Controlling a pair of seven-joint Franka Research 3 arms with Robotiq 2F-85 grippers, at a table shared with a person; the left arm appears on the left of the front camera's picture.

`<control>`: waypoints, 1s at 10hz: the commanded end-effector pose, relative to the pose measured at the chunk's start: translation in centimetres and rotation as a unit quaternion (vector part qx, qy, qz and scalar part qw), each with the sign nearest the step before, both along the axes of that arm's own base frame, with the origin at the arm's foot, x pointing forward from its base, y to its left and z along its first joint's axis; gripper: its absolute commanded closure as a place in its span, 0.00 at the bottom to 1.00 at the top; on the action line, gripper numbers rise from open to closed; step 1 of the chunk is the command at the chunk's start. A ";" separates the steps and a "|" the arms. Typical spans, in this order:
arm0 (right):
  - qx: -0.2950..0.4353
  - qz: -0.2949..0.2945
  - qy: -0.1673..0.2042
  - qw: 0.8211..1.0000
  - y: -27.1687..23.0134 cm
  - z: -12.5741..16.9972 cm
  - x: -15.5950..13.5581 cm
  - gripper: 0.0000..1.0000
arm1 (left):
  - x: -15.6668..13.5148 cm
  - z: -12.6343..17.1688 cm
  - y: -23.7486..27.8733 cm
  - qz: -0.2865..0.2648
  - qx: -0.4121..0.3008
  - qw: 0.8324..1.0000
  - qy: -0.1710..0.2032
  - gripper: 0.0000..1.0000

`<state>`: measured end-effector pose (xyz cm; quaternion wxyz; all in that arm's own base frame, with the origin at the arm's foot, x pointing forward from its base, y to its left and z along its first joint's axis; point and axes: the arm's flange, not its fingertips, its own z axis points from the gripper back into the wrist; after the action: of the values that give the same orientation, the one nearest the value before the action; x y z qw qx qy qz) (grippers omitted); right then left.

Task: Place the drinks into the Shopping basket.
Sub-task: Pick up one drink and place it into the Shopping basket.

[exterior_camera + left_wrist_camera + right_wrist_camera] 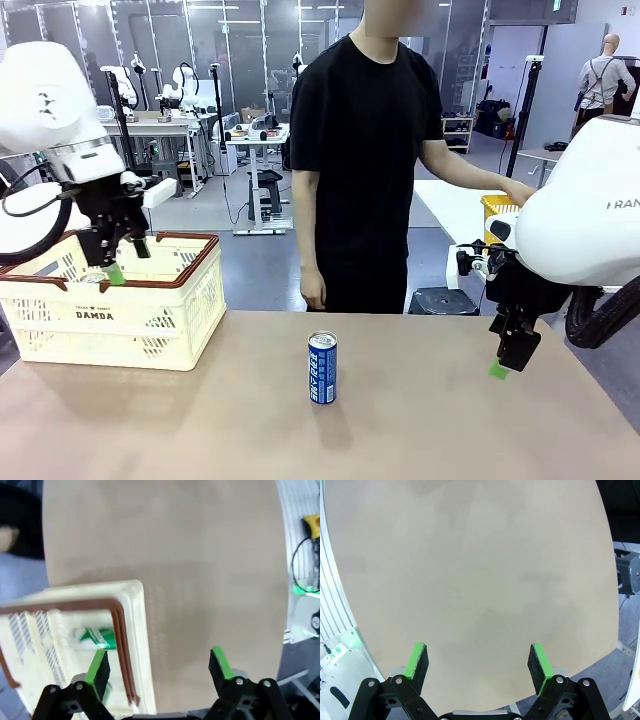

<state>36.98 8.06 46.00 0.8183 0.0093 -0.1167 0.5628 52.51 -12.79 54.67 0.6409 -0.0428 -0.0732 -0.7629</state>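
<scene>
The blue and white can (322,368) stands upright near the middle of the bench (420,430), alone, with nothing touching it. It is a slim aluminium cylinder. I judge it stiff enough for a firm pinch but thin-walled, so a hard squeeze would dent it. The smooth printed wall looks slippery. The best hold is probably across the body at mid-height, below the silver top, with the can kept vertical.

At about 9 o'clock from the can sits the cream basket (150,345). In the left wrist view a green can (97,637) lies inside it.

The left end effector (112,262) hangs over the basket's rim with its jaws wide apart and nothing in them. At 3 o'clock from the can, the right end effector (505,360) hovers above bare bench, also spread wide and empty.

Beyond it, the person's hand (518,192) rests at a yellow bin (492,208).
</scene>
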 end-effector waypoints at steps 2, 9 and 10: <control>-0.004 -0.001 0.001 1.000 0.0 0.1 0.0 0.00 | 1.6 1.2 -7.3 -0.069 0.013 0.997 -0.007 0.00; -0.004 -0.001 0.001 1.000 0.0 0.1 0.0 0.00 | 3.2 -3.0 -25.6 -0.231 0.042 0.972 0.015 0.00; -0.004 -0.001 0.001 1.000 0.0 0.1 0.0 0.00 | 2.9 -3.9 -26.7 -0.241 0.048 0.969 0.026 0.00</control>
<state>36.98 8.07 46.01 0.8182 0.0093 -0.1167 0.5628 54.70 -38.86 50.27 0.4491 -0.0466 -0.0320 -0.8917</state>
